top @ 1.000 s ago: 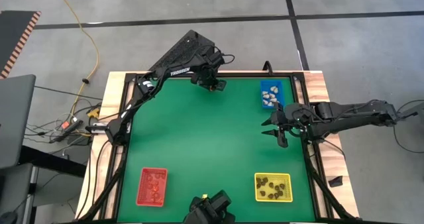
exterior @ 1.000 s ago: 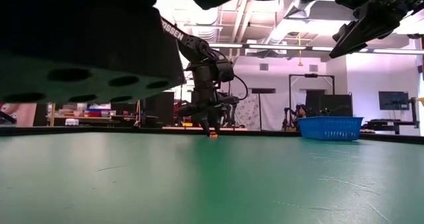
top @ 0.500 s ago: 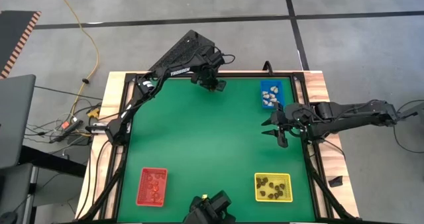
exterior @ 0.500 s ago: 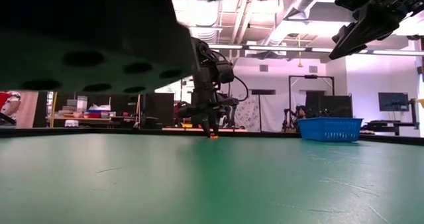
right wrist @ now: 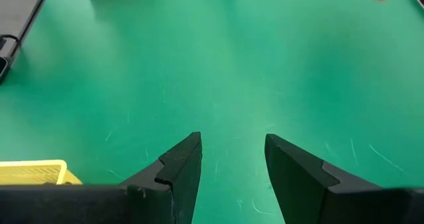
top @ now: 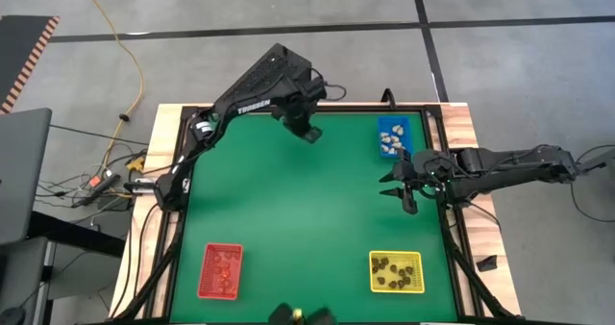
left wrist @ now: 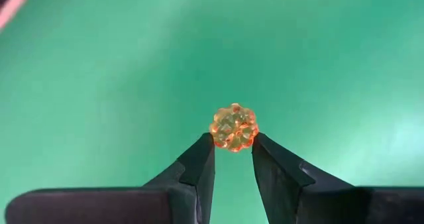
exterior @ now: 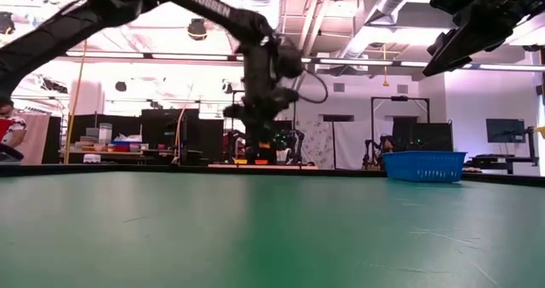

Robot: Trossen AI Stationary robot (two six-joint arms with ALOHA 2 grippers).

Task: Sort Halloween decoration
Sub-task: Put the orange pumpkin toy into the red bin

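Note:
My left gripper (top: pixel 309 133) hangs above the far middle of the green mat, shut on a small orange, bumpy, ball-shaped trinket (left wrist: pixel 234 127). In the low view the left gripper (exterior: pixel 262 150) points down, clear of the mat. My right gripper (top: pixel 394 183) waits open at the mat's right side, near the blue tray, with nothing between its fingers (right wrist: pixel 179 168). Whitish trinkets lie in the blue tray (top: pixel 393 137), dark ones in the yellow tray (top: pixel 396 272) and reddish ones in the red tray (top: pixel 220 270). My left gripper pinches the orange trinket by two opposite sides (left wrist: pixel 217 135) between the free ends of its two fingers. The fingers come from above, pointing down. The trinket sits at the fingertips, lifted clear of the mat.
The blue tray (exterior: pixel 423 164) stands at the far right, the yellow tray at the near right and the red tray at the near left. The mat's middle (top: pixel 298 210) is bare green. Wooden borders and a black frame edge the table.
My left gripper has risen from the mat at the far edge, rolling its wrist a little, and has come slightly toward the near side. The orange trinket, which lay on the mat under it, is now lifted clear.

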